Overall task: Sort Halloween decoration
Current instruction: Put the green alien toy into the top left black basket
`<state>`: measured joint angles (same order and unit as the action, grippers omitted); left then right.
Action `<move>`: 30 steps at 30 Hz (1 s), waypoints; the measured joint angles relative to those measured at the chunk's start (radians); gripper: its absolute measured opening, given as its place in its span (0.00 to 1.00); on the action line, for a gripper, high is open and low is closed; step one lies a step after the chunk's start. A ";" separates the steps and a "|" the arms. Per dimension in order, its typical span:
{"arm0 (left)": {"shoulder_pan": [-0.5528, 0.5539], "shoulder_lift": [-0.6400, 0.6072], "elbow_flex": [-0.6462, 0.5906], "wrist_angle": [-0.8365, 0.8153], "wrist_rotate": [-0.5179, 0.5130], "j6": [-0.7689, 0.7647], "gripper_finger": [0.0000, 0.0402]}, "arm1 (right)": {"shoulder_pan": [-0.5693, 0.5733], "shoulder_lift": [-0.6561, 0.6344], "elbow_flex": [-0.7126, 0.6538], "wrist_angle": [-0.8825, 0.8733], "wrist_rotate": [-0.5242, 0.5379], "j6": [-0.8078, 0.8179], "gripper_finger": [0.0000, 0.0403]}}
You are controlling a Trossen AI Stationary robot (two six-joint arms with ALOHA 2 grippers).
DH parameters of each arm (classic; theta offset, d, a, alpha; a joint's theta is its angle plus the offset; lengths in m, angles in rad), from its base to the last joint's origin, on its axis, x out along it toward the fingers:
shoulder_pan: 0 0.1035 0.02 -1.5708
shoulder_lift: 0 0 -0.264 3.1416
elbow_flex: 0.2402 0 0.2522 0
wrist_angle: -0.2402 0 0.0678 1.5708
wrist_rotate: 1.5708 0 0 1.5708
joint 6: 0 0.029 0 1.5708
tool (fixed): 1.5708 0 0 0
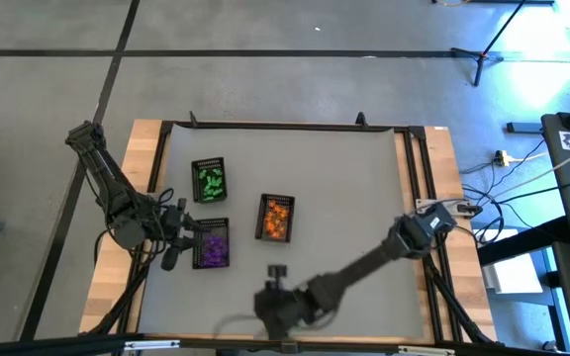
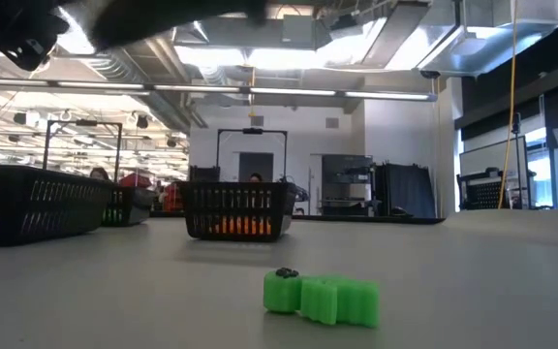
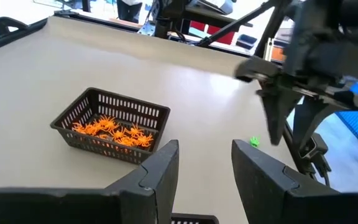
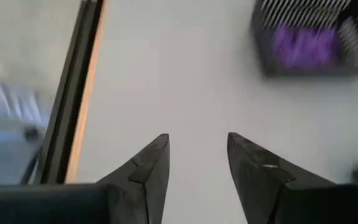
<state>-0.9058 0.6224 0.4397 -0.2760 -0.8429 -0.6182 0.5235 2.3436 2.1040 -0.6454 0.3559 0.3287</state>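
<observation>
Green trinket (image 2: 322,296) lumpy, lying loose on table; both tools part open, holding nothing

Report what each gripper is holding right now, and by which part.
Nothing is held. The right gripper is open over bare table, the left gripper open beside the purple tray. A green trinket lies loose on the table.

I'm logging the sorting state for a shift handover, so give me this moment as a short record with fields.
green tray: holds green trinkets, far left of the mat
orange tray: holds orange trinkets, mid-table
purple tray: holds purple trinkets, beside the left gripper
loose piece: one green trinket lying on the mat, outside any tray
left gripper: open, empty, at the purple tray's left side
right gripper: open, empty, over bare mat near the table's front edge
</observation>
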 joint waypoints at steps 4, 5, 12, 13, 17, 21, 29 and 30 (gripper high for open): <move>0.000 0.000 0.000 0.000 -0.007 0.000 0.35 | 0.080 0.001 -0.006 -0.144 0.048 0.103 0.40; 0.000 0.000 0.000 0.000 -0.007 0.000 0.35 | 0.093 0.001 -0.016 -0.159 0.050 0.145 0.40; 0.000 0.000 0.000 0.000 -0.011 -0.001 0.35 | 0.141 0.002 -0.088 -0.220 0.025 0.439 0.40; 0.000 0.000 0.000 0.000 -0.011 -0.001 0.35 | 0.139 0.002 -0.104 -0.220 0.018 0.470 0.40; 0.000 0.000 0.000 0.000 -0.011 -0.002 0.35 | 0.135 0.003 -0.178 -0.208 0.015 0.557 0.40; 0.000 0.000 0.000 0.000 -0.011 -0.008 0.35 | 0.137 -0.001 -0.250 -0.133 -0.029 0.584 0.40; 0.000 0.002 0.000 0.000 -0.011 -0.008 0.35 | 0.140 -0.006 -0.326 -0.035 -0.013 0.590 0.39; 0.000 0.003 0.000 0.000 -0.011 -0.008 0.35 | 0.140 -0.006 -0.326 -0.036 -0.006 0.587 0.38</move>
<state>-0.9054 0.6253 0.4397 -0.2758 -0.8536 -0.6262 0.6636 2.3375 1.7782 -0.6814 0.3496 0.9156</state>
